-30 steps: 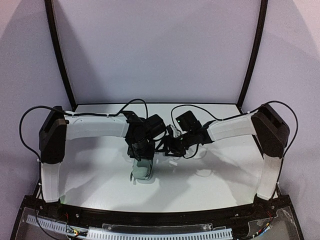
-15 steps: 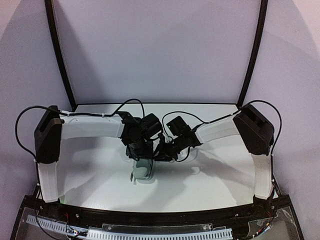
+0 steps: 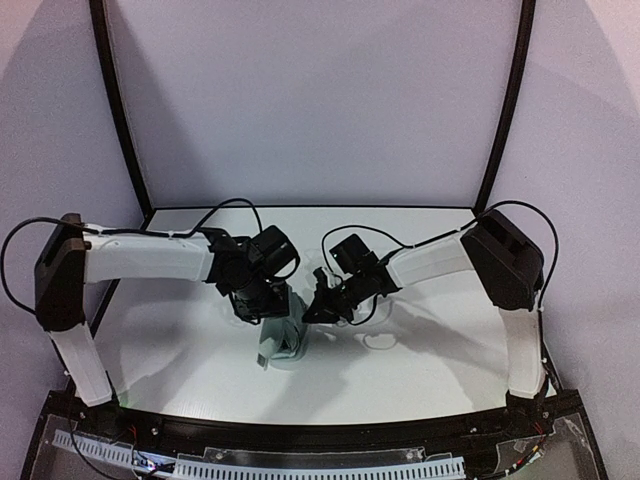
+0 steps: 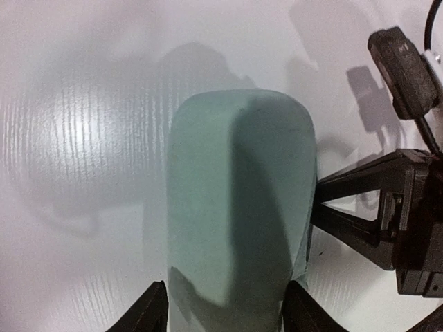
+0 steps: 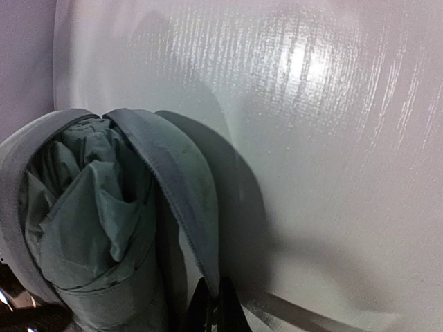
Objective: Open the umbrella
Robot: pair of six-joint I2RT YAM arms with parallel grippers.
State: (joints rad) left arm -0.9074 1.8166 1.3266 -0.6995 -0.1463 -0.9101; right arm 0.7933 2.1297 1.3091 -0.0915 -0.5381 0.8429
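left claw: left gripper point(image 4: 225, 299) clamped across the hard case point(image 4: 239, 207), one finger on each flank; I read it as the holding arm.
right claw: right gripper point(image 5: 211, 304) pressed together, pinching the thin rim of the case's right-hand shell.
umbrella place: umbrella point(image 5: 83, 207) is folded up, mint fabric bunched inside the part-open case, mid-table point(image 5: 332, 138) between the two arms.
key relation: the umbrella lies directly left of the right claw, with only the pinched shell between them. The left claw is on the case's outside, so it has no reach to the fabric.
long axis: runs along the case, from the far end at the claws towards me; tilt off the table I can't tell.
nearer arm: right, I'd say, since its tips sit at the opening.
next move call: I'd peel the left-hand shell off to the left to bare the bundle.
handle/strap: not visible.
risk: thin rim may slip out of the pinch.
writing/brands: none readable on the case, fabric or arms.
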